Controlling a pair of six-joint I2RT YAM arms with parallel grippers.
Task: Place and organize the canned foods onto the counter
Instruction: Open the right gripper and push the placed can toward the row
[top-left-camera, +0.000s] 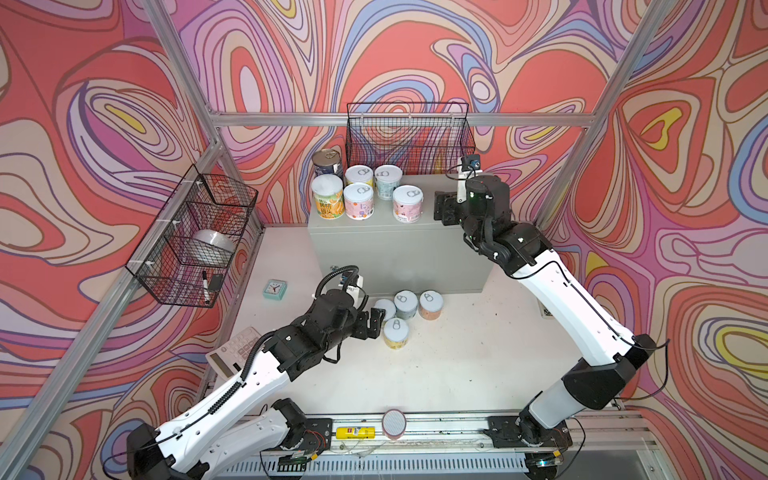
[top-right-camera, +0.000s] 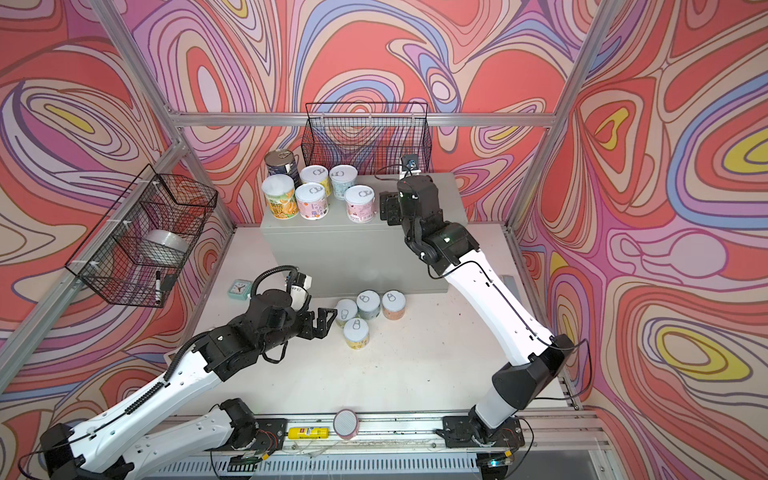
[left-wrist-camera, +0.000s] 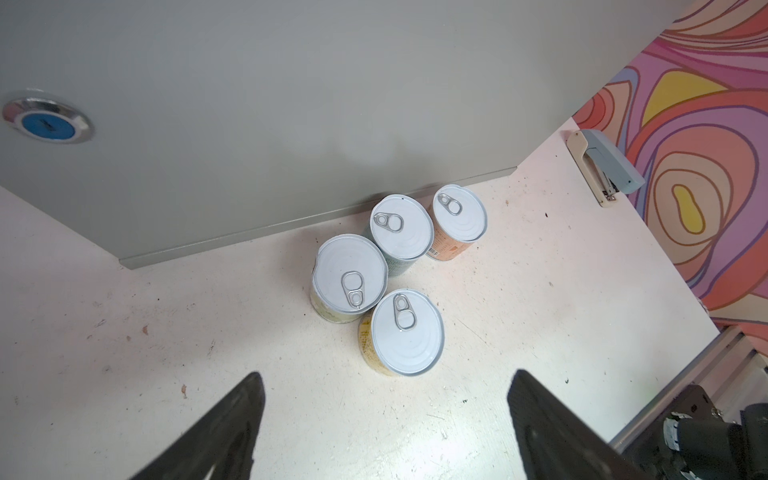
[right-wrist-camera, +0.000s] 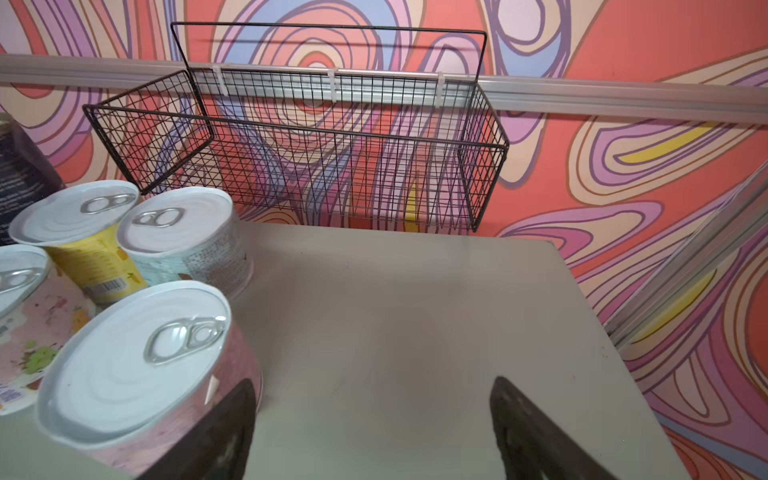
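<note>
Top views overlook the whole cell from above — wrist cameras sit close over table (left-wrist-camera: 498, 395) and counter (right-wrist-camera: 395, 332).

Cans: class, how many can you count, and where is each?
10. Six stand on the counter: a tall dark blue can, a tall yellow-orange can, four short cans. Four more short cans cluster on the table before it. None appears hidden.

Swirling red, pink and purple patterned walls (top-left-camera: 415, 54) enclose a scuffed white worktop (top-left-camera: 457, 365). Silver aluminium frame rails (top-left-camera: 291, 119) carry a black wire basket (top-left-camera: 409, 137) far back and a second black wire basket (top-left-camera: 195, 232) at left, holding perhaps a shiny tape roll (top-left-camera: 214, 243).
</note>
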